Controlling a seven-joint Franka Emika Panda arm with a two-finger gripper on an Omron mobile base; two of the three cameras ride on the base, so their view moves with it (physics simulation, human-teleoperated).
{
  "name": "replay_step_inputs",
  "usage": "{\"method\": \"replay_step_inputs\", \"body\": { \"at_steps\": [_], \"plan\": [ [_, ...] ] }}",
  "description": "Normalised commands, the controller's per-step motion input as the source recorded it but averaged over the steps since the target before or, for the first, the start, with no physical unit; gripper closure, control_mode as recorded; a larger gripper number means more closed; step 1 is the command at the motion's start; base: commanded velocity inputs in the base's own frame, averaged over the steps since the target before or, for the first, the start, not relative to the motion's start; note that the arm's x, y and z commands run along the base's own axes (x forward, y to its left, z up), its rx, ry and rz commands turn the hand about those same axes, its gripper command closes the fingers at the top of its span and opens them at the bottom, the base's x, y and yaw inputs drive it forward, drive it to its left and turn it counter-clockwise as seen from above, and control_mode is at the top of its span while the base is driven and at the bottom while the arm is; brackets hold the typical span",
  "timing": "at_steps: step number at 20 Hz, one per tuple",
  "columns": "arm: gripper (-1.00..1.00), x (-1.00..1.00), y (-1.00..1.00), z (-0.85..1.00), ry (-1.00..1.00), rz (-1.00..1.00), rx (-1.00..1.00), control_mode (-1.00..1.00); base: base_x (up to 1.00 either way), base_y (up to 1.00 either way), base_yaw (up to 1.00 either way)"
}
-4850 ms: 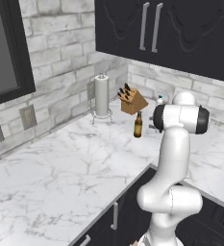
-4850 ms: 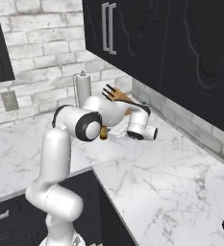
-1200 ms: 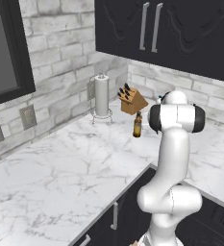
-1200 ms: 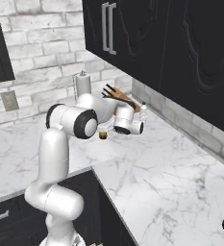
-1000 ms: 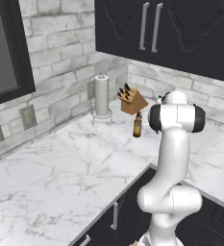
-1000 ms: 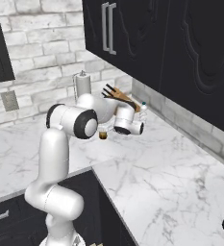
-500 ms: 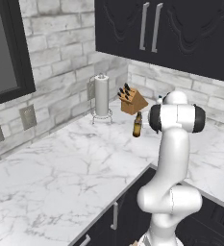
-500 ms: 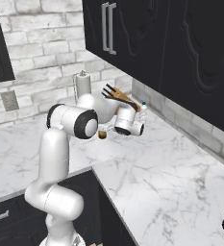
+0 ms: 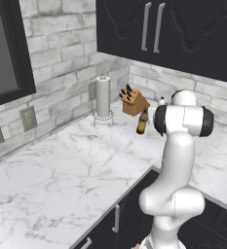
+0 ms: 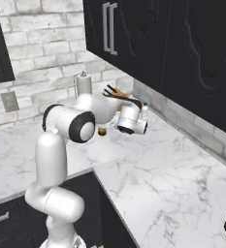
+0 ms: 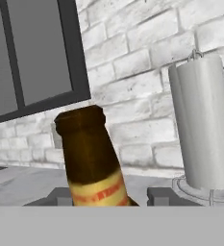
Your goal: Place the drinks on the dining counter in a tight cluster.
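A brown glass bottle [image 9: 142, 121] tilts in my grip, starting to lift off the marble worktop in front of the knife block. In the hand view its neck and red-and-cream label [image 11: 92, 158] rise between my two fingertips, and my gripper [image 11: 111, 194] is shut on it. From the right, my hand [image 10: 129, 121] reaches in level with the bottle, whose base [image 10: 102, 131] shows beside it. A clear water bottle with a pale cap [image 10: 144, 110] stands just behind my hand near the wall; its cap [image 9: 161, 100] peeks over my arm. The dining counter is out of view.
A knife block [image 9: 133, 102] and a paper-towel roll on a wire stand [image 9: 103, 97] sit close behind the bottle by the brick wall. The roll [image 11: 202, 134] is right of the bottle in the hand view. Dark upper cabinets [image 9: 154, 29] hang overhead.
Since the oldest frames my hand has swung left, in toward the brown bottle. Over the last second the bottle has tipped and lifted slightly, my arm moving a little with it.
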Motion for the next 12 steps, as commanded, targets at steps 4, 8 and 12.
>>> {"method": "replay_step_inputs", "body": {
  "at_steps": [4,8,12],
  "plan": [
    [1.00,-0.70,0.05,0.82,-0.07,-0.02,0.01,-1.00,0.00,0.00,0.00],
    [1.00,-0.91,0.12,0.65,-0.07,-0.02,0.02,-1.00,0.00,0.00,0.00],
    [1.00,-1.00,0.13,0.57,-0.05,0.00,0.02,-1.00,0.00,0.00,0.00]
  ]
}}
